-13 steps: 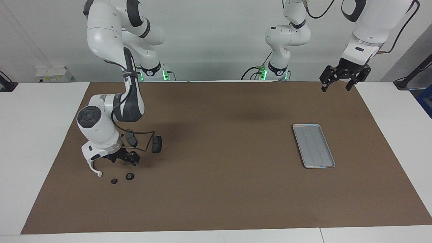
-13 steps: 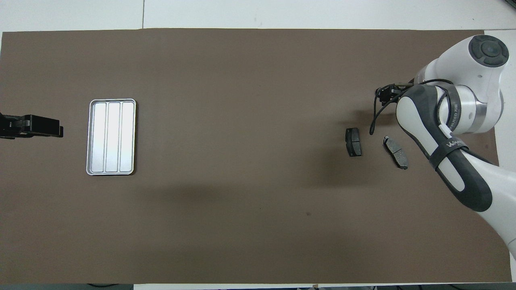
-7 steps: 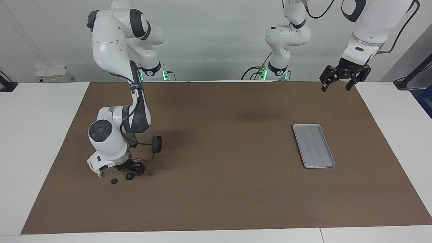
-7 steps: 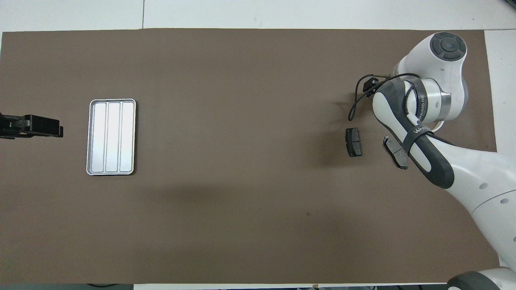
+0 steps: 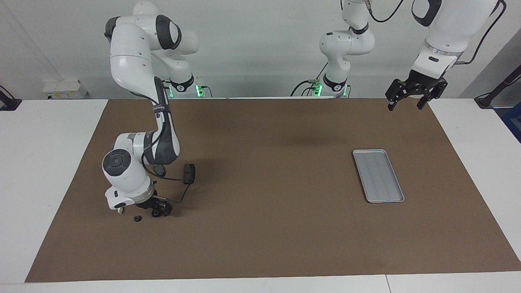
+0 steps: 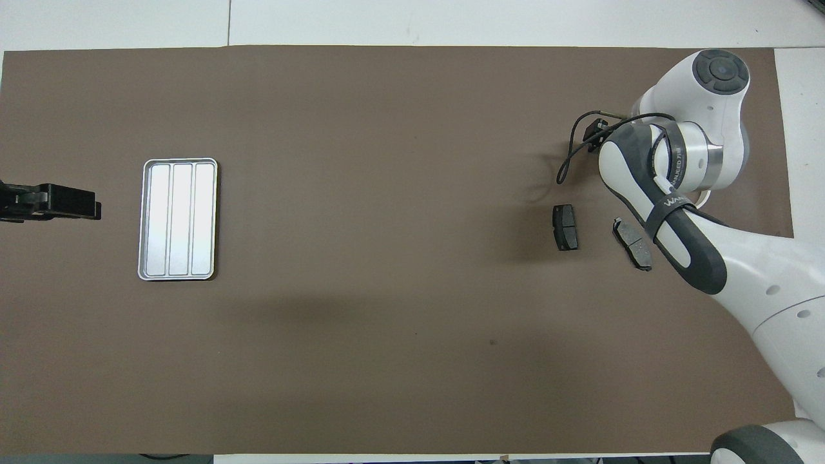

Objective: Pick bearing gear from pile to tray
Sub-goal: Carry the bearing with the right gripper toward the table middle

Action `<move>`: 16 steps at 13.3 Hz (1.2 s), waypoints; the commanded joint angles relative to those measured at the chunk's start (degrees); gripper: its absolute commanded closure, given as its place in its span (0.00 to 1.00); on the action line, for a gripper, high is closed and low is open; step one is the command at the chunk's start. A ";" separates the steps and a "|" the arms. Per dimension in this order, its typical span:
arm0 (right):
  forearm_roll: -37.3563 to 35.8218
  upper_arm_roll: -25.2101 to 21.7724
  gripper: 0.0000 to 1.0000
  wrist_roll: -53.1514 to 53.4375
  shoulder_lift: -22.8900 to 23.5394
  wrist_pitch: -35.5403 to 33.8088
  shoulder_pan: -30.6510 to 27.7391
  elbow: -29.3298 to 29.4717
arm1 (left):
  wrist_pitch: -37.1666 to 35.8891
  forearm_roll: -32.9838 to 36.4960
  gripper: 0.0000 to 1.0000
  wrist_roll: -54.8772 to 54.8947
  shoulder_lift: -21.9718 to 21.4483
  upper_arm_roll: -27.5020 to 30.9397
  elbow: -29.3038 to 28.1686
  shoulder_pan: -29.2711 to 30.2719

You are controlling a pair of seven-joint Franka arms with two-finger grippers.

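The pile lies at the right arm's end of the brown mat. It shows two dark brake pads (image 5: 189,173) (image 6: 565,227), the second (image 6: 633,243) half under the arm, and small black round bearing gears. One gear (image 5: 138,218) lies free on the mat. Another (image 5: 156,213) sits directly under my right gripper (image 5: 157,209), which is down at the mat on it. The overhead view hides both gears beneath the right wrist. The silver tray (image 5: 378,176) (image 6: 178,219) is empty at the left arm's end. My left gripper (image 5: 411,101) (image 6: 64,201) waits open in the air, past the tray toward that end.
A black cable (image 5: 181,179) (image 6: 567,161) loops from the right wrist over the mat by the nearer brake pad. The brown mat (image 5: 264,228) covers the white table, with white margins at both ends.
The right arm swung its wrist over the pile and lowered its gripper onto the round piece beside the brake pads, covering the white arc. The left arm stayed still.
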 commanded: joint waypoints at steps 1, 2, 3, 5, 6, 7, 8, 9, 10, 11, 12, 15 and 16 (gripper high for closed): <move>1.01 0.39 0.17 1.69 1.50 -0.82 -0.32 2.10 | 0.36 0.36 0.00 0.10 -1.97 0.14 -2.07 -0.23; 1.01 0.39 0.19 2.04 1.76 -0.82 -0.32 2.62 | 0.36 0.36 0.00 0.10 -1.97 0.23 -2.07 -0.23; 1.01 0.39 0.20 2.04 1.85 -0.56 -0.24 2.63 | 0.27 0.27 0.00 0.10 -1.97 0.14 -2.07 -0.23; 1.10 0.39 0.27 2.04 1.85 -0.21 -0.32 2.63 | 0.36 0.35 0.00 0.10 -1.97 0.14 -2.07 -0.23; 1.36 0.39 0.32 2.04 1.85 -0.12 -0.32 2.63 | 0.36 0.27 0.00 0.10 -1.97 0.23 -2.07 -0.23; 1.71 0.39 0.43 2.13 1.85 -0.03 -0.32 2.63 | 0.27 0.27 0.00 0.10 -1.97 0.23 -2.07 -0.23; 1.80 0.39 0.60 2.13 1.85 -0.03 -0.32 2.63 | 0.36 0.27 0.00 0.10 -1.97 0.14 -2.07 -0.23; 1.80 0.39 0.75 2.13 1.85 -0.03 -0.41 2.63 | 0.27 0.35 0.00 0.10 -1.97 0.23 -2.07 -0.23; 2.06 0.39 0.94 2.13 1.85 0.06 -0.41 2.63 | 0.27 0.27 0.00 0.10 -1.97 0.14 -2.07 -0.23; 2.41 0.39 1.00 2.13 1.85 0.06 -0.33 2.63 | 0.36 0.35 0.00 0.10 -1.97 0.14 -2.07 -0.23; 2.33 0.39 1.00 2.13 1.85 0.06 -0.32 2.63 | 0.36 0.27 0.00 0.10 -1.97 0.14 -2.07 -0.23; 1.71 0.39 1.00 2.13 1.59 -0.99 0.29 2.63 | 0.36 0.36 0.00 0.10 -1.97 0.14 -2.07 -0.23; 1.36 0.39 1.00 2.13 1.07 -1.52 0.29 2.63 | 0.27 0.27 0.00 0.10 -1.97 0.23 -2.07 -0.23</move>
